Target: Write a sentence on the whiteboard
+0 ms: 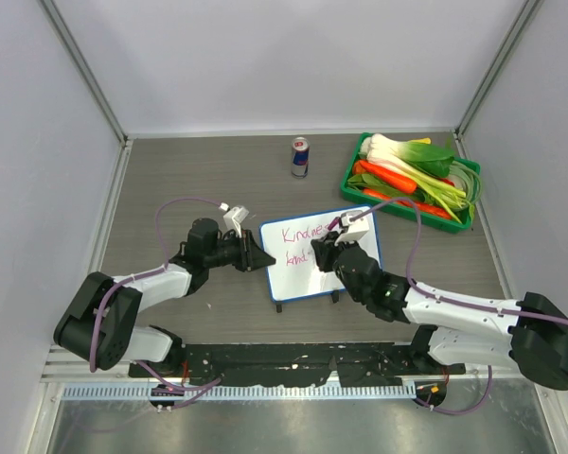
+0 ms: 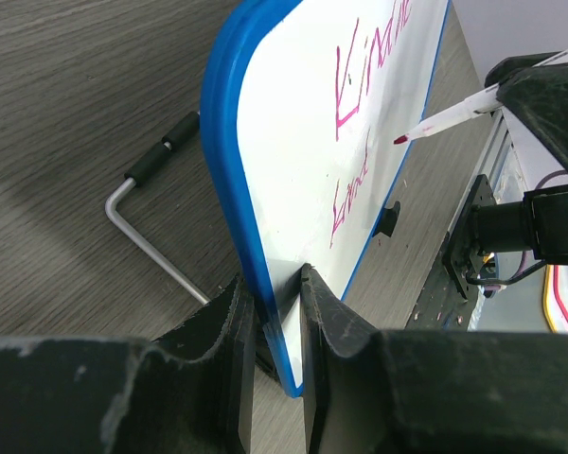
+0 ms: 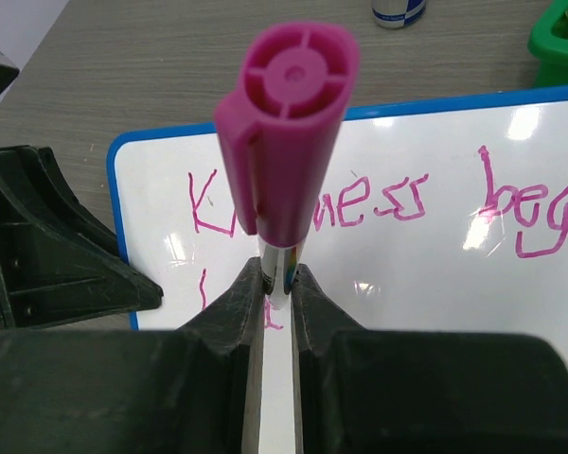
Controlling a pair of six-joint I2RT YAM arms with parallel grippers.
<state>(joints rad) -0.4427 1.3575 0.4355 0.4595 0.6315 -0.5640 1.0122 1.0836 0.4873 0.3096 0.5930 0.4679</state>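
Mid-sentence at the desk (image 1: 170, 180): the left pincer (image 2: 277, 284) is clenched on the left rim of the whiteboard (image 1: 308, 281), bracing it while the right arm writes. The board sits in the middle of the desk, between the two arms. It is propped at a tilt on a bent wire stand (image 2: 147, 227) with its writing face turned toward the right arm.

The sentence (image 3: 379, 203) looks only partly done. Its top line runs in thin magenta-pink script and reads something like "Kindness bege", with the rest cut off at the right of the wrist view. A shorter second line below begins with what seems to be "kind".

The marker (image 2: 445, 118) points its dark pink tip at the board just right of that second-line word. Whether the tip touches the surface cannot be told. Its magenta cap is posted on the rear end. The right pincer (image 3: 277, 274) grasps the marker's barrel firmly, jaws tight on either side.

The step in hand appears to be the second line. The next move calls for setting the tip lightly on the white surface just past "kind" and carrying the stroke rightward. The left grip must hold the board steady against that push.

The board itself is white and glossy with a blue rim and rounded corners. Far behind it stands a drink can (image 1: 300, 157), and a green tray (image 1: 352, 163) of vegetables lies at the far right.
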